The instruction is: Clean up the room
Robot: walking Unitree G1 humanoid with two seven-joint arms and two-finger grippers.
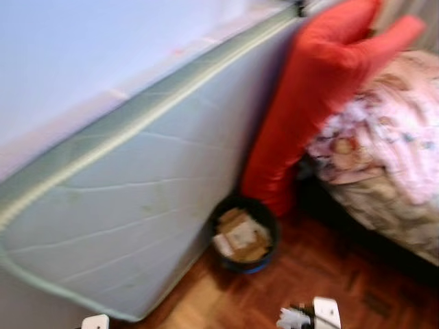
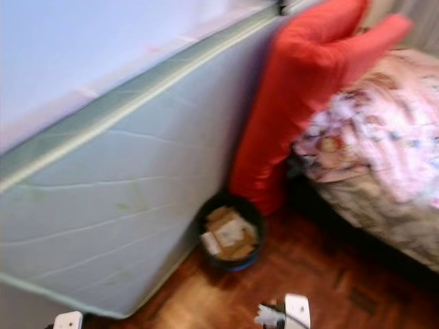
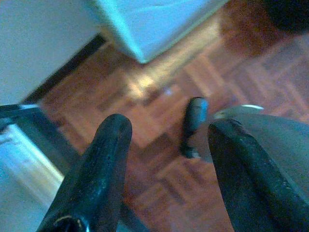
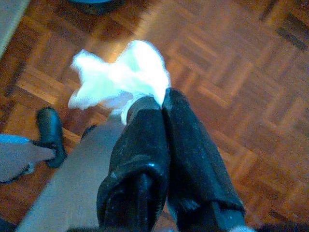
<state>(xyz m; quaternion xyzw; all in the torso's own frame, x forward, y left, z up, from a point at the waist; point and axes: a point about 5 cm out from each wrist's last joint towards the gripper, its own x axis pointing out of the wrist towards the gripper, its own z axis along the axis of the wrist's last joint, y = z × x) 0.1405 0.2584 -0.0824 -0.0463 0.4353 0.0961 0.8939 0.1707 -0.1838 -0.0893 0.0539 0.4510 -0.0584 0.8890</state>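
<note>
A crumpled white tissue [image 4: 120, 79] is pinched at the tips of my right gripper [image 4: 157, 100], which is shut on it above the parquet floor [image 4: 231, 72]. In the eye views the tissue [image 1: 291, 319] shows at the bottom edge, below and slightly right of a small dark waste bin [image 1: 243, 233] holding brown and white paper scraps. The bin stands on the floor against the mattress [image 1: 137, 205], at the foot of a red pillow [image 1: 309, 89]. My left gripper [image 3: 169, 130] hangs open over the floor with nothing between its fingers.
A large pale mattress leans on edge along the left. A bed with pink patterned bedding [image 1: 391, 137] lies at the right, leaving a strip of wooden floor [image 1: 343, 274] between them. My black foot [image 3: 193, 125] rests on the parquet.
</note>
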